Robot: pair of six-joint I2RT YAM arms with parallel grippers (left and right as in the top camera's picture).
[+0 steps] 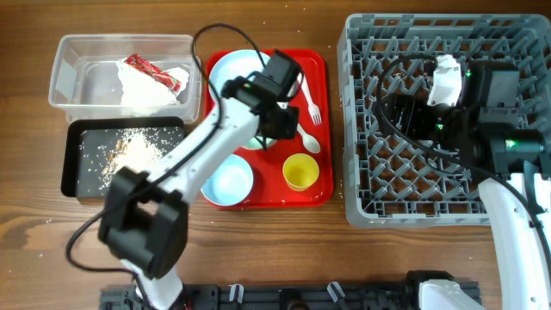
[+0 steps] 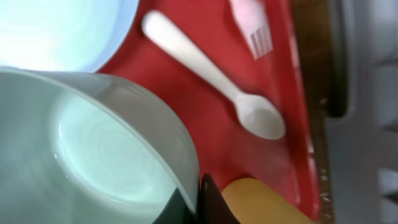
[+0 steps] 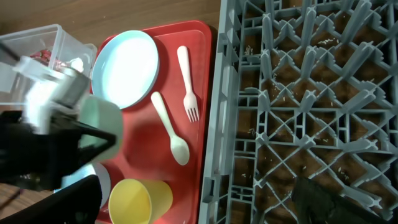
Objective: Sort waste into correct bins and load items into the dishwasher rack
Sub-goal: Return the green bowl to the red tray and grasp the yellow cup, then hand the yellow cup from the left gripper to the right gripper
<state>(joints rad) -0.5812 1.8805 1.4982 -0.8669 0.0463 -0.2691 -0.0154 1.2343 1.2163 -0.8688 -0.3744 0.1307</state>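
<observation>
Over red tray [image 1: 324,95], left gripper [image 1: 270,127] clamps bowl [image 2: 93,155].

red tray [image 1: 269,186], yellow cup [image 1: 300,171], grey rack [image 1: 362,176]

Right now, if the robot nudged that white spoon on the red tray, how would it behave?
Probably it skids: the spoon looks thin, light plastic on a smooth red tray. Lying flat, it likely offers little edge to pinch. Its rounded bowl might let it pivot.

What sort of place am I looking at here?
Likely a tabletop dish-clearing mock-up: a grey dishwasher rack, a red serving tray, plus a clear tub and black tray as bins.
</observation>
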